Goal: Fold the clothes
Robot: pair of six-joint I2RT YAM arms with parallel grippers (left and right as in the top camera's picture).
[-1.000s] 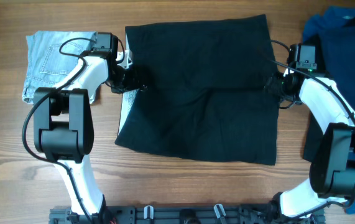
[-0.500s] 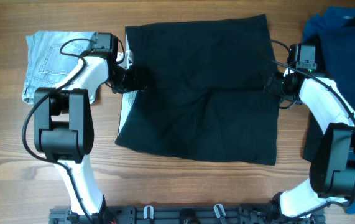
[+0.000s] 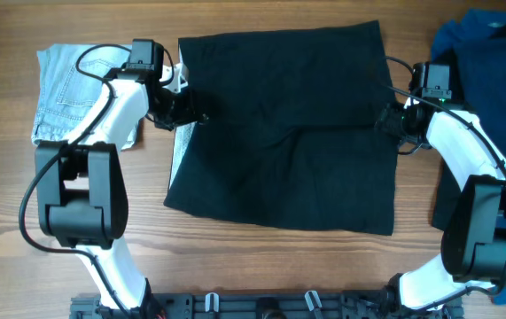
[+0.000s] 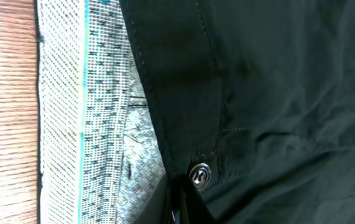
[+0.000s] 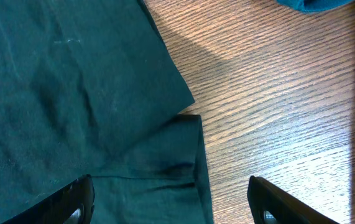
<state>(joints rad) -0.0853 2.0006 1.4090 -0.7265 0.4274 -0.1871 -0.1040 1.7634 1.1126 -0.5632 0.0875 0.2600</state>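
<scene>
One wooden worktop [image 3: 261, 266] carries everything. Four garments can be told apart on it: one black garment [image 3: 284, 133] in the middle, one light-blue denim piece [image 3: 66, 89] at the left, one royal-blue garment [image 3: 461, 31] at the right edge, and one dark garment [image 3: 487, 89] lying over that; whether more lie under this pile cannot be told. There are two arms, the left arm [image 3: 84, 177] and the right arm [image 3: 465, 151], each ending in one tool, so two tools: the left tool [image 3: 186, 113] and the right tool [image 3: 393, 124]. The right wrist view shows two fingers [image 5: 71, 202]. The left wrist view shows one metal snap button [image 4: 199, 174].
</scene>
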